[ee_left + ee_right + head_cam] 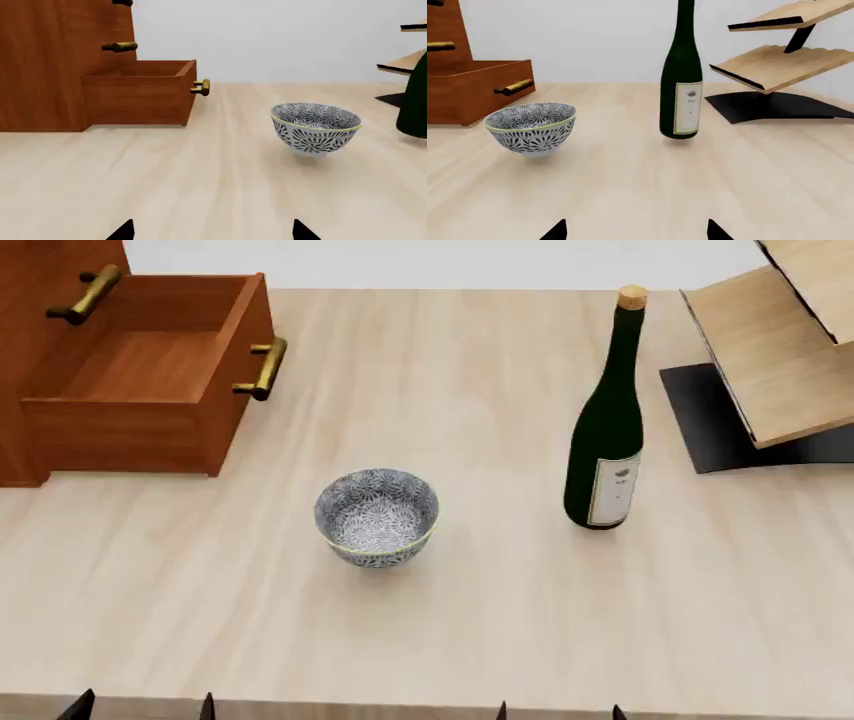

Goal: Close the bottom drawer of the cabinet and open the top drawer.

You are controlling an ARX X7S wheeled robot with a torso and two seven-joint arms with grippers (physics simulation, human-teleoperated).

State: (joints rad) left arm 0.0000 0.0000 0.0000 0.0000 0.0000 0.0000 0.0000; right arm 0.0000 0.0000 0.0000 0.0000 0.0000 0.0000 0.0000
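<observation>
Nearest, at the front edge of the pale wood tabletop: left gripper and right gripper, tips apart, empty. Further in, patterned bowl and dark bottle. Far left corner — cabinet, bottom drawer pulled out, top drawer not clearly seen; likely stiff and smooth-sliding — best pushed at its brass handle.

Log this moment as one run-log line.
bottom drawer: pulled out, empty | top drawer: out of clear view | left end effector: open, away from cabinet | right end effector: open, idle | patterned bowl, wine bottle: untouched
</observation>
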